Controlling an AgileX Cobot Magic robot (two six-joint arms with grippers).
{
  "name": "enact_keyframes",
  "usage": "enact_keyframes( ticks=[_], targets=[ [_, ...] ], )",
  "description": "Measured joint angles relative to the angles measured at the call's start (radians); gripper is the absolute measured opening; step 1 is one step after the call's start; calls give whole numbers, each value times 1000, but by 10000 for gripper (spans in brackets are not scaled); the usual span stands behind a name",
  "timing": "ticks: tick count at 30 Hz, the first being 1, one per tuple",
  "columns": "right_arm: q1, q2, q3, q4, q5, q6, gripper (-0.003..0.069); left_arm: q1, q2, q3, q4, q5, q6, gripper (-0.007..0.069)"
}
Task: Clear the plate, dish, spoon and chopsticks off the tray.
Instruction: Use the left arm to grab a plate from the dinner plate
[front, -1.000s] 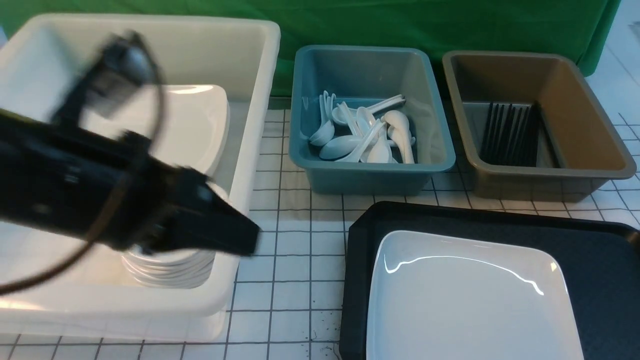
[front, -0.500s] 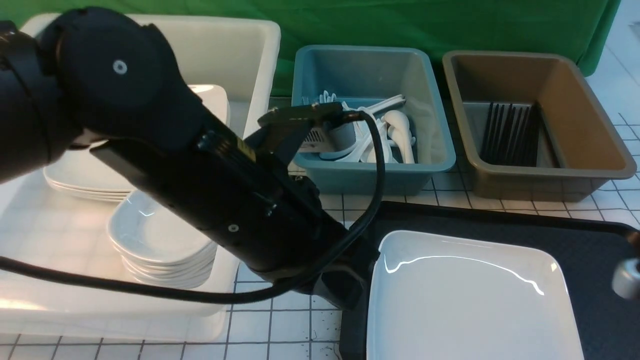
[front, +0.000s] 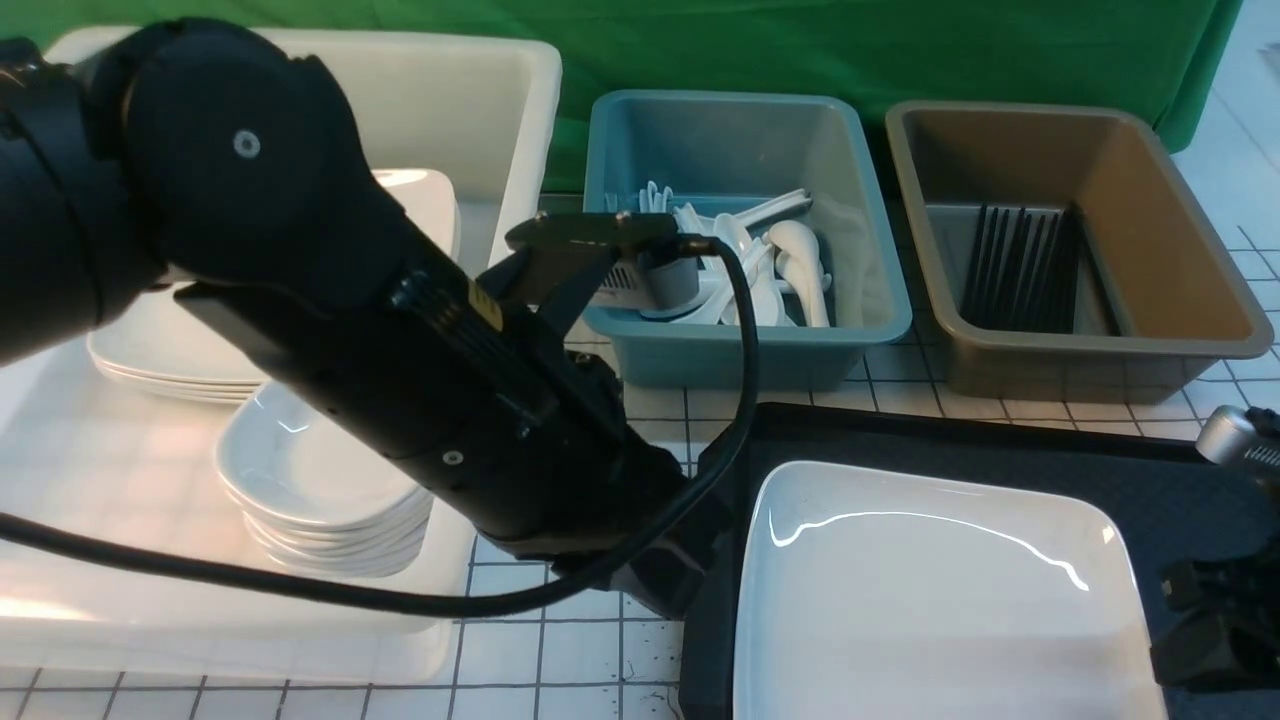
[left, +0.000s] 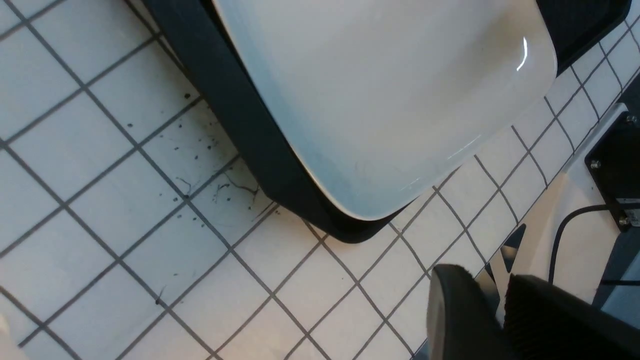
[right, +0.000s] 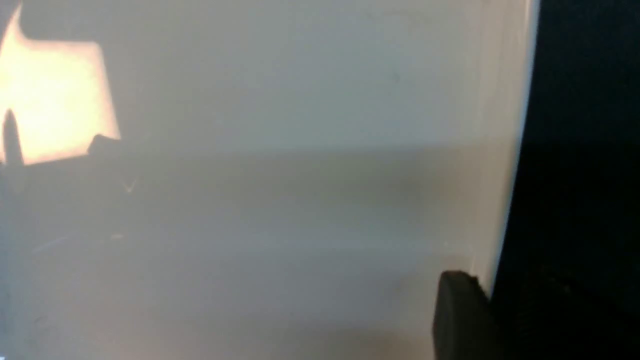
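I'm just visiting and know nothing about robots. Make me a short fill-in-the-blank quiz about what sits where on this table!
1. The large white plate lies on the black ____.
2. The blue tub holds a pile of white ____.
3. The brown tub holds a row of thin black ____.

Missing words: tray; spoons; chopsticks.

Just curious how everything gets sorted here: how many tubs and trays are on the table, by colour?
white tub: 1
blue tub: 1
brown tub: 1
black tray: 1
Total: 4
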Motion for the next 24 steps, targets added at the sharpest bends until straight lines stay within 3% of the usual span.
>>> enact_keyframes(
  ticks=[3, 8, 10, 12, 13, 15, 24],
  targets=[
    [0, 51, 0, 1, -26, 0, 435, 0, 0, 0, 0, -14, 0, 174],
    [0, 109, 0, 16, -38, 0, 467, 0, 0, 0, 0, -38, 0, 185],
    [0, 131, -7, 41, -34, -1, 437, 0, 0, 0, 0, -53, 0, 187],
    [0, 147, -11, 62, -28, -1, 339, 0, 0, 0, 0, -65, 0, 189],
    [0, 146, -11, 62, -28, -3, 339, 0, 0, 0, 0, -65, 0, 189],
    [0, 155, -15, 74, -10, -34, 150, 0, 0, 0, 0, -67, 0, 196],
    [-40, 164, -100, -76, 101, 9, 137, 0, 7, 0, 8, -98, -46, 254]
  ],
)
